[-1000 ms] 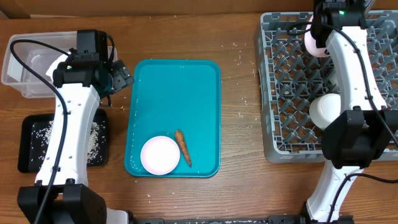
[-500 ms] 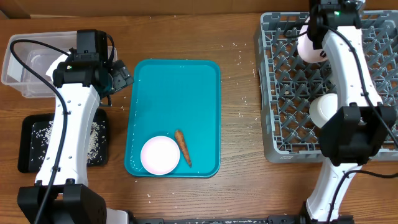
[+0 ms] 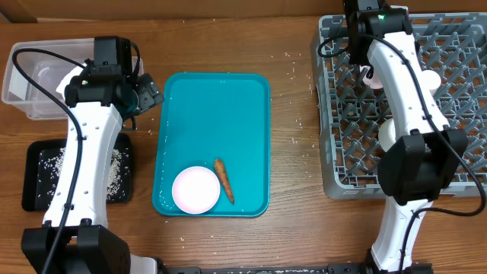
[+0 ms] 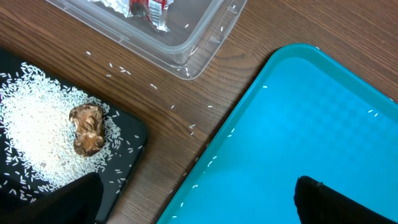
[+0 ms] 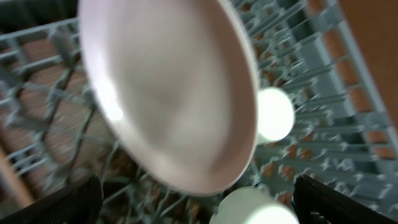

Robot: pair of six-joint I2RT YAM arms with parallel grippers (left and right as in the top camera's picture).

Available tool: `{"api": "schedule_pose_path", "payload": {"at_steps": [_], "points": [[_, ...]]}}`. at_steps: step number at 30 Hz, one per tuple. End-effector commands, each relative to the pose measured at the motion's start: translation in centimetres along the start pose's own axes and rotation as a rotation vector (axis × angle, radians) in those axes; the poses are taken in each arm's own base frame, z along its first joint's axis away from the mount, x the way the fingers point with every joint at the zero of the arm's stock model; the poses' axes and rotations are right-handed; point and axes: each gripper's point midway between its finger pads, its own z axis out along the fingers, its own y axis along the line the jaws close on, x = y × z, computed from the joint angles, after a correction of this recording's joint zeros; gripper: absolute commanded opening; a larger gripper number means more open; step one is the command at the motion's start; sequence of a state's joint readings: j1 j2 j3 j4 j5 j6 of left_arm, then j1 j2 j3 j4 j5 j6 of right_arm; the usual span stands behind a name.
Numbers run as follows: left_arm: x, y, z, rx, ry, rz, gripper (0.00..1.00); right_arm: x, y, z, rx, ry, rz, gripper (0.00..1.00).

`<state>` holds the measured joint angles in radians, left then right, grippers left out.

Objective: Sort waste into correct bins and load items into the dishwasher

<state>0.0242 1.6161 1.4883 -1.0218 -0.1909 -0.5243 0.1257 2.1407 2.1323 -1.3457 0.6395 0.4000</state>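
Two arms are out over the wooden table [image 3: 297, 236].

- **Grey dish rack** [image 3: 342, 152]: the largest item, on the right side of the overhead frame. My right arm reaches up across it toward the top edge.
- **Teal serving tray** [image 3: 221, 114]: centre of the frame.
- **Clear tub** [image 3: 23, 87]: upper left.
- **Black tray** [image 3: 34, 186]: directly below the tub, near the teal tray's left edge.

**Right gripper** [image 5: 199, 202]: released. Its fingers are spread to the bottom corners of the wrist view.
- A large pale pink plate [image 5: 168, 93] fills that view ahead of them, tilted among the rack pegs.
- The view is blurred, so I cannot tell whether the plate touches a finger.
- Lower right of the plate, in the rack, sit a small white round dish [image 5: 274, 115] and a second white dish [image 5: 252, 210].

**Left gripper** [image 4: 199, 202]: released and holding nothing. It hangs over the spot where the tub corner, black tray and teal tray edge come near each other.

**Smaller items**
- Pink bowl [image 3: 195, 189]: lower left of the teal tray.
- Orange carrot [image 3: 224, 180]: on the teal tray, just beside the bowl's right side.
- Brown crumbly lump [image 4: 87, 127]: in the black tray, lying on a spread of white rice [image 4: 31, 130].
- Crumpled white paper with a red scrap [image 4: 140, 7]: in the tub, at the top edge of the left wrist view.
- Stray grains [image 4: 174, 107]: on the wood between the tub and the teal tray.
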Motion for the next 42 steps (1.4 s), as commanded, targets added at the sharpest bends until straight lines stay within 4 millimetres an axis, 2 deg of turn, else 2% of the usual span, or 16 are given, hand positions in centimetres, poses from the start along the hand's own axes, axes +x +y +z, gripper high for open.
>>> {"api": "schedule_pose_path", "payload": {"at_steps": [1,2,4,5,7,9,12,14,18,23,26,31,35,37,39,42], "points": [[-0.6,-0.3,-0.7,0.02,-0.019,-0.012,1.0,-0.4,1.0,-7.4,-0.351,0.023,0.102,1.0],[-0.6,-0.3,-0.7,0.02,-0.019,-0.012,1.0,-0.1,1.3,-8.1,-0.395,0.037,0.102,1.0],[-0.6,-0.3,-0.7,0.02,-0.019,-0.012,1.0,1.8,2.7,-11.9,-0.606,0.122,0.077,1.0],[-0.6,-0.3,-0.7,0.02,-0.019,-0.012,1.0,3.6,3.8,-14.5,-0.764,0.19,0.01,1.0],[-0.6,-0.3,-0.7,0.02,-0.019,-0.012,1.0,5.9,5.4,-17.6,-0.953,0.259,-0.122,1.0],[-0.6,-0.3,-0.7,0.02,-0.019,-0.012,1.0,8.5,6.3,-18.9,-1.021,0.323,-0.233,1.0],[-0.6,-0.3,-0.7,0.02,-0.019,-0.012,1.0,11.1,7.4,-18.6,-0.979,0.382,-0.3,1.0],[-0.6,-0.3,-0.7,0.02,-0.019,-0.012,1.0,13.0,9.0,-18.7,-0.98,0.408,-0.355,1.0],[-0.6,-0.3,-0.7,0.02,-0.019,-0.012,1.0,16.2,13.4,-18.7,-1.004,0.414,-0.417,1.0],[-0.6,-0.3,-0.7,0.02,-0.019,-0.012,1.0,20.1,18.9,-17.7,-1.026,0.436,-0.394,1.0],[-0.6,-0.3,-0.7,0.02,-0.019,-0.012,1.0,23.2,21.9,-17.8,-1.066,0.414,-0.457,1.0],[-0.6,-0.3,-0.7,0.02,-0.019,-0.012,1.0,25.3,23.8,-19.7,-1.116,0.374,-0.524,1.0],[-0.6,-0.3,-0.7,0.02,-0.02,-0.012,1.0,27.6,24.9,-20.1,-1.11,0.374,-0.564,1.0],[-0.6,-0.3,-0.7,0.02,-0.02,-0.012,1.0,28.2,25.3,-19.2,-1.054,0.378,-0.518,1.0],[-0.6,-0.3,-0.7,0.02,-0.019,-0.012,1.0,29.3,25.7,-17.5,-0.95,0.386,-0.449,1.0],[-0.6,-0.3,-0.7,0.02,-0.019,-0.012,1.0,32.5,26.4,-15.8,-0.869,0.456,-0.452,0.88]]}}
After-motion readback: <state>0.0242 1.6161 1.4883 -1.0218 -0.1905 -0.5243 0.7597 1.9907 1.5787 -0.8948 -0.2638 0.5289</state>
